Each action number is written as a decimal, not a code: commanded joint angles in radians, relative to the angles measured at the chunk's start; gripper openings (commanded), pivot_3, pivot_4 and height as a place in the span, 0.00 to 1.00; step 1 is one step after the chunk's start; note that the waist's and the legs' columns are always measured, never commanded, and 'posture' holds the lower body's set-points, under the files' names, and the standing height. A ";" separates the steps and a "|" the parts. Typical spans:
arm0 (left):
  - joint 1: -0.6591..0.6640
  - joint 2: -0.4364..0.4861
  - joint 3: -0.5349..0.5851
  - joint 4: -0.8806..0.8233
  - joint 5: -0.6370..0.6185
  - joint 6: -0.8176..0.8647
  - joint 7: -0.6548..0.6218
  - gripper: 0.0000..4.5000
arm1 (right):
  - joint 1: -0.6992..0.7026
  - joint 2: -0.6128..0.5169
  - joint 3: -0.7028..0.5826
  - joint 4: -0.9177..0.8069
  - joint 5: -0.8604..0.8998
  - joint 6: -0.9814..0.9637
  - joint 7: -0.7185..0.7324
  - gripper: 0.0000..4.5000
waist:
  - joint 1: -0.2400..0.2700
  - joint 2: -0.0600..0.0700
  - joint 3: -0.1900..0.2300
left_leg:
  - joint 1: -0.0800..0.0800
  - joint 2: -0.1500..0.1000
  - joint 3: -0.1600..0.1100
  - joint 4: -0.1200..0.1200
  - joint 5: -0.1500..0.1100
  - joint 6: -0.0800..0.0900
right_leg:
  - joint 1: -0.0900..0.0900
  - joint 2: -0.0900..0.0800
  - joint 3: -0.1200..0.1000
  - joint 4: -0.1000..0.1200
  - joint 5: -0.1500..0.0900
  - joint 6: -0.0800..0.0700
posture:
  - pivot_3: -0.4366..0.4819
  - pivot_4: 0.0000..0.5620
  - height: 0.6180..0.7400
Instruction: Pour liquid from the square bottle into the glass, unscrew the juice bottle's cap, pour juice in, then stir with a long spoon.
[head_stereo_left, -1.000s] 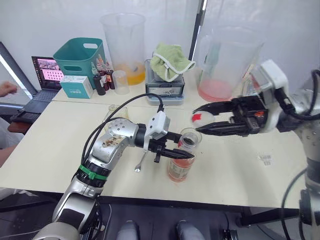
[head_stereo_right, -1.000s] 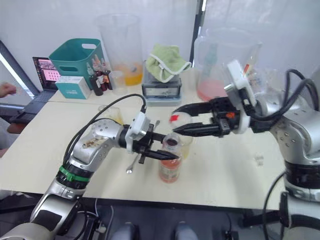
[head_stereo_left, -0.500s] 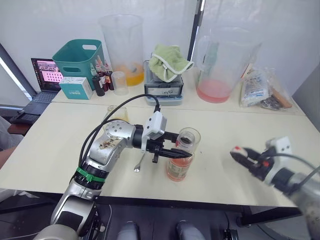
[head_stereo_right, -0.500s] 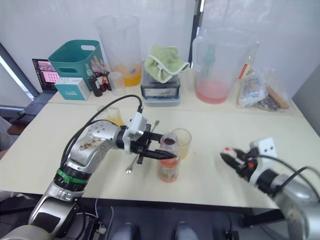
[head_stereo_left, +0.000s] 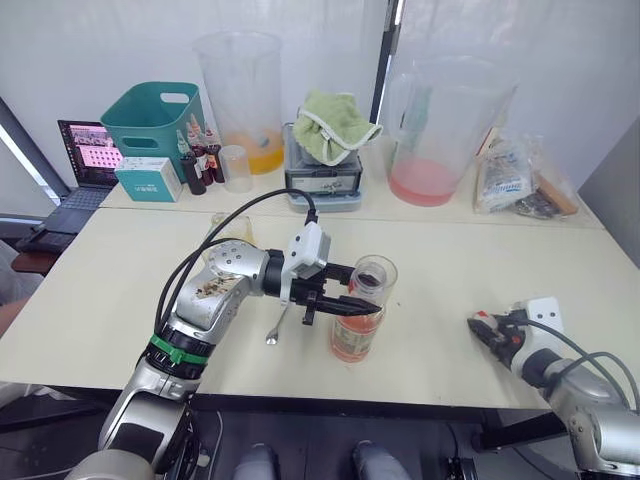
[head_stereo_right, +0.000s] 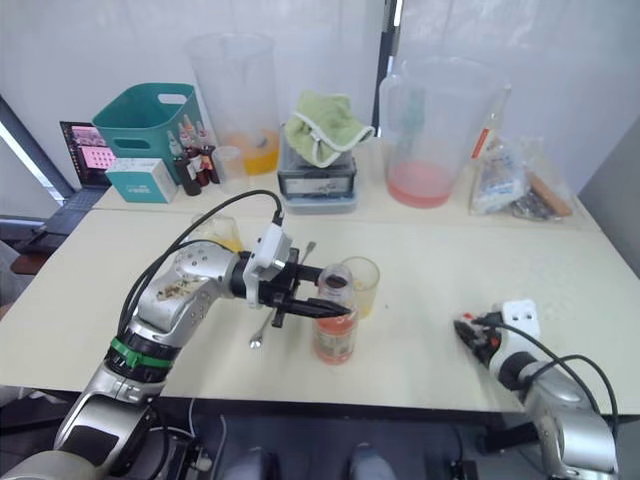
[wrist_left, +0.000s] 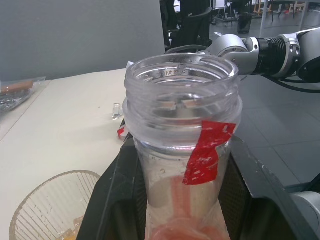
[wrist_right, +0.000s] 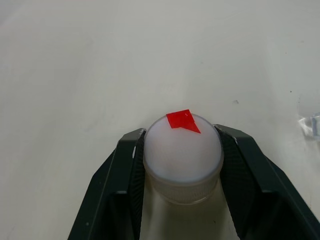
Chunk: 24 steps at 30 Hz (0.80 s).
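My left gripper (head_stereo_left: 345, 305), just left of centre in the left eye view, is clamped on the neck of the juice bottle (head_stereo_left: 355, 330); the left wrist view shows a black finger pressed to each side of the clear plastic below the threaded mouth. The bottle stands upright on the table (head_stereo_left: 100, 290), its mouth open and a strip of red tape hanging from the neck ring. Pinkish-orange drink fills its lower part.

My right gripper (head_stereo_left: 478, 325) sits low at the lower right of the frame, close over the tabletop. It is pinching the juice bottle's cap (wrist_right: 182, 155): the right wrist view shows the white round cap with its red mark squeezed between both black fingers, bare table behind it.

The glass (head_stereo_left: 382, 283) stands just behind the bottle, toward the right of it, holding some yellow-orange liquid. The long spoon (head_stereo_left: 279, 325) lies flat on the table beneath my left forearm, its bowl toward the near edge. The square bottle (head_stereo_left: 230, 228) stands farther back, upper left of my left arm, mostly hidden by the black cable.

Along the far side in the upper part of the frame stand a teal basket (head_stereo_left: 150, 118), small dark dropper bottles (head_stereo_left: 197, 165), a tall clear pitcher (head_stereo_left: 245, 95) with orange residue, a scale topped with a green cloth (head_stereo_left: 335, 122), and a second large pitcher (head_stereo_left: 440, 125) holding pink liquid. A laptop (head_stereo_left: 85, 150) sits at the upper left.
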 joint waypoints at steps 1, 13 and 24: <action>0.006 0.015 0.008 -0.019 0.006 0.006 0.007 0.33 | 0.002 -0.001 0.018 0.028 -0.005 0.005 0.015 0.73 | -0.004 0.000 0.000 | 0.001 0.000 0.000 0.000 0.000 0.000 | 0.001 0.000 0.000 0.000 0.000 0.000 | 0.48 0.27 1.00; 0.008 0.071 0.056 -0.053 -0.037 0.031 0.005 0.33 | -0.047 -0.004 -0.049 -0.236 0.155 0.010 0.055 0.99 | -0.016 0.002 0.001 | 0.001 0.000 -0.001 -0.002 0.000 0.000 | 0.001 0.000 0.000 0.000 -0.002 0.001 | 0.48 0.27 1.00; 0.010 0.231 0.223 -0.118 -0.145 0.149 0.026 0.33 | -0.097 -0.056 -0.089 -0.567 0.393 0.231 -0.067 0.99 | -0.004 0.003 0.003 | -0.009 0.000 -0.002 -0.002 0.000 0.000 | -0.007 0.000 0.000 0.000 -0.002 -0.002 | 0.48 0.27 1.00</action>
